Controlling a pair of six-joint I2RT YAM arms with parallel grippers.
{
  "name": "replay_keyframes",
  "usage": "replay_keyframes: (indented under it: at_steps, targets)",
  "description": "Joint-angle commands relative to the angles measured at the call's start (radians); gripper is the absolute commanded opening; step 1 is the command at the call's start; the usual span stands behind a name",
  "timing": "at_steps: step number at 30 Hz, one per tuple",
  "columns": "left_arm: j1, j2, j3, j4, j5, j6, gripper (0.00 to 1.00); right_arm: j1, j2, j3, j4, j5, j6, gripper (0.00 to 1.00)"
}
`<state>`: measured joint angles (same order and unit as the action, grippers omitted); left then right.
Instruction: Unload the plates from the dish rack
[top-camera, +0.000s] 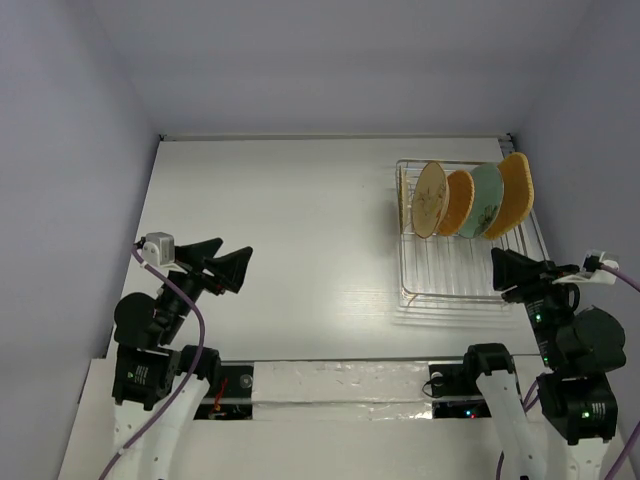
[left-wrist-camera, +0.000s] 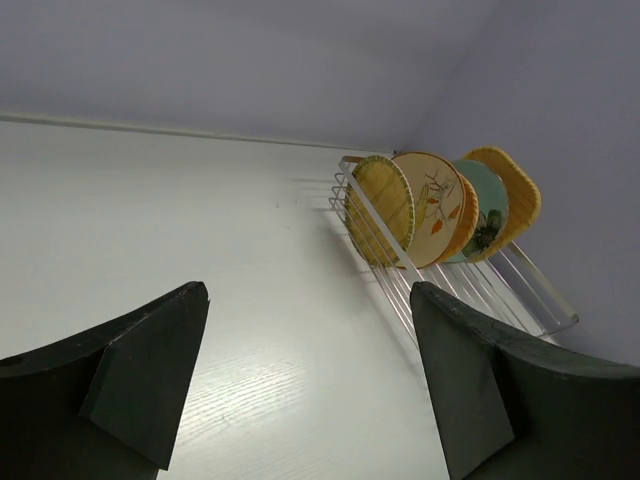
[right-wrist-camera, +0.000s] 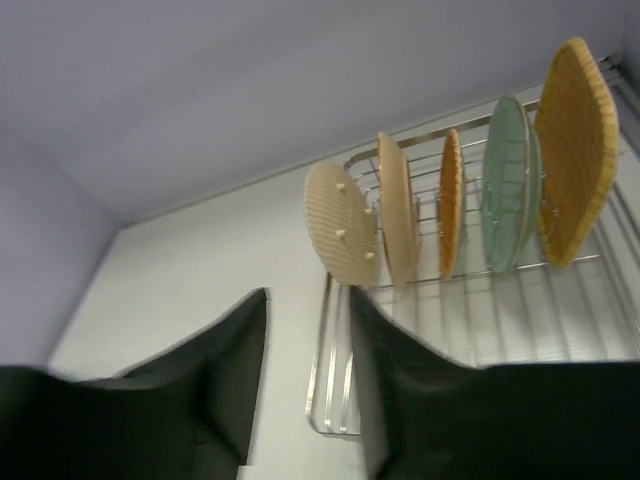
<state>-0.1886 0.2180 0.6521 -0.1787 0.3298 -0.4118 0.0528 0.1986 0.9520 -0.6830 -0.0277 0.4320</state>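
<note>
The white woodgrain bench (top-camera: 300, 220) (left-wrist-camera: 150, 220) (right-wrist-camera: 200, 270) carries one fixture, the rectangular silver wire dish rack (top-camera: 450, 270) (left-wrist-camera: 540, 290) (right-wrist-camera: 480, 310). The rack sits toward the far right corner of the bench, its long side running along the right edge.

The left arm stands at the near left corner. The left hand (top-camera: 237, 246) (left-wrist-camera: 310, 300) is over the left part of the bench, well apart from the rack. Its fingers (left-wrist-camera: 150, 370) are spread wide and hold nothing.

The right arm stands at the near right corner. In the top view the right hand (top-camera: 498, 272) (right-wrist-camera: 307, 300) lies at the near right corner of the rack. Its fingers (right-wrist-camera: 230, 370) stand apart by a narrow gap and hold nothing.

Five plates stand on edge in a row at the far end of the rack, each held between the tines and leaning slightly. None is touched by either hand.

- Nearest the right edge of the bench: the orange-tan rounded-square woven-textured plate (top-camera: 517, 190) (left-wrist-camera: 515, 190) (right-wrist-camera: 575, 150).
- Next: the mint-green round plate with floral print (top-camera: 487, 198) (left-wrist-camera: 488, 215) (right-wrist-camera: 505, 195).
- Next: the orange round plate (top-camera: 460, 205) (left-wrist-camera: 467, 218) (right-wrist-camera: 450, 215).
- Next: the cream round plate with floral print (top-camera: 430, 198) (left-wrist-camera: 432, 205) (right-wrist-camera: 395, 220).
- At the left side of the rack: the pale ribbed round plate (top-camera: 403, 195) (left-wrist-camera: 380, 205) (right-wrist-camera: 340, 238), whose back shows small raised bumps in the right wrist view.
</note>
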Motion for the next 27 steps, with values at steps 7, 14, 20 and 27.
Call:
replay_keyframes:
  at_steps: [7,14,20,27]
  targets:
    - [-0.003,-0.016,-0.014,0.062,0.026,0.007,0.58,-0.002,0.079,0.010,0.031,-0.072,-0.018,0.00]
    - [-0.003,0.003,-0.009,0.047,-0.012,0.001,0.08,-0.002,0.146,-0.044,0.112,-0.103,0.011,0.00]
    - [-0.003,0.029,-0.005,0.031,-0.049,-0.004,0.00,-0.002,0.286,-0.076,0.186,-0.074,0.024,0.00]
    - [-0.003,0.047,-0.008,0.030,-0.051,-0.005,0.10,0.018,0.488,-0.044,0.310,-0.006,0.034,0.00]
